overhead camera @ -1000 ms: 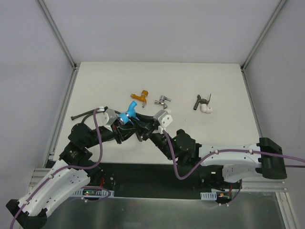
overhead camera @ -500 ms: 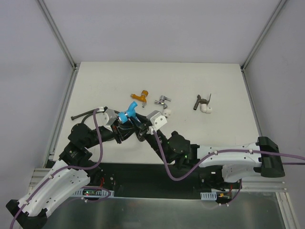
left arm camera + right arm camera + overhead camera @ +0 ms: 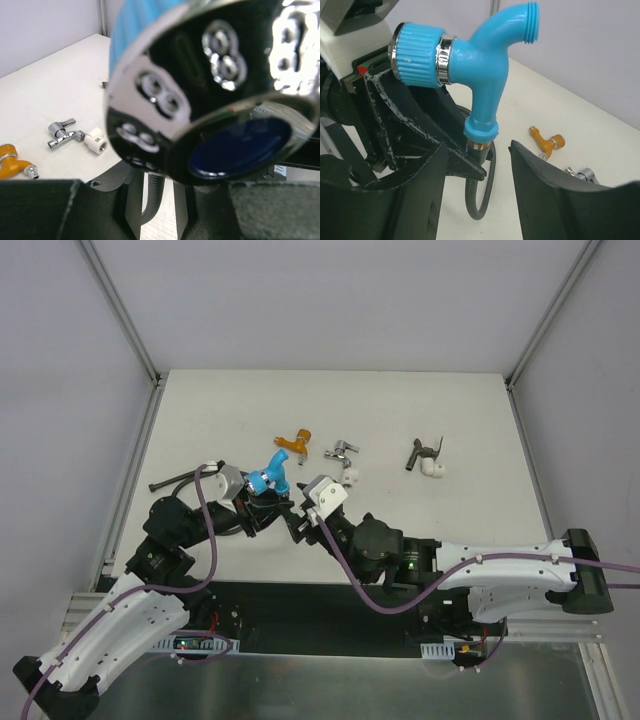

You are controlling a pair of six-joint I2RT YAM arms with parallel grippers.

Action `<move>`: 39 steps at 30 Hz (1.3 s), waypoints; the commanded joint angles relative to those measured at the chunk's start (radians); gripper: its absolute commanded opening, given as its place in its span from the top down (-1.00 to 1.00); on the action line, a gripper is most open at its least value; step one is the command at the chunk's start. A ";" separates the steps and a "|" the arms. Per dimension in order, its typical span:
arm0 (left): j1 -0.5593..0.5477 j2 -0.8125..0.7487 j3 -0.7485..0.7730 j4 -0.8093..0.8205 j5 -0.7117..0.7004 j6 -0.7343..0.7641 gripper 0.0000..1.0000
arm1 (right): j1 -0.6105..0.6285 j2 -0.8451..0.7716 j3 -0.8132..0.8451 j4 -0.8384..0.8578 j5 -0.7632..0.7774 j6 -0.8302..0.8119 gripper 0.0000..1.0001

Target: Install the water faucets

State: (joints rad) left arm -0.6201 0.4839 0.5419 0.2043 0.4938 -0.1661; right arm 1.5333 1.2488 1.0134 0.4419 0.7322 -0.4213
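- Blue plastic faucet (image 3: 470,55) stands upright just beyond the right tool (image 3: 476,152), raised off the surface (image 3: 470,420). Its spout points up and away, and its ribbed knob is to that tool's left.
- Left tool (image 3: 258,508) is clamped tight. Its dark, scuffed fingers (image 3: 415,135) pinch at the faucet's lower end, where a metal collar (image 3: 479,144) meets a dark flexible hose (image 3: 481,200).
- Right tool's jaws stand parted, one on each side of that collar. They touch neither the collar nor the faucet, and the tool holds nothing.
- Left wrist view is filled at the upper right by a blurred shiny ring and blue body close against the lens, so the grip cannot be checked there.
- Orange faucet (image 3: 294,443), chrome faucet (image 3: 341,449) and dark grey-brown faucet (image 3: 424,452) lie on the surface beyond both tools, well apart from them. White fittings (image 3: 350,476) sit just beside the chrome and dark ones.
- Likely risk: the left tool grips low on a tall, top-heavy part, so a sideways push from the right tool closing off-centre could tilt or spin the faucet.
- Likely risk: the hose loops under the right tool and could snag a finger or drag the joint crooked. That would spoil the threading.
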 commanded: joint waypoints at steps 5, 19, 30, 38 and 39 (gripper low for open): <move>0.008 0.016 0.050 0.129 0.052 0.000 1.00 | -0.051 -0.173 0.039 -0.238 -0.210 0.099 -0.21; 0.008 0.085 0.078 0.150 0.245 -0.027 1.00 | -0.449 -0.267 0.076 -0.368 -1.066 0.219 -0.64; 0.008 0.111 0.096 0.152 0.333 -0.036 1.00 | -0.512 -0.173 0.148 -0.322 -1.266 0.233 -0.64; 0.008 0.117 0.102 0.153 0.365 -0.041 1.00 | -0.526 -0.106 0.189 -0.278 -1.343 0.269 -0.55; 0.008 0.117 0.102 0.153 0.367 -0.041 1.00 | -0.526 -0.100 0.197 -0.275 -1.344 0.271 -0.54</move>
State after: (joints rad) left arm -0.6201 0.6052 0.5903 0.2722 0.8104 -0.1963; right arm 1.0111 1.1328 1.1503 0.0906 -0.5430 -0.1761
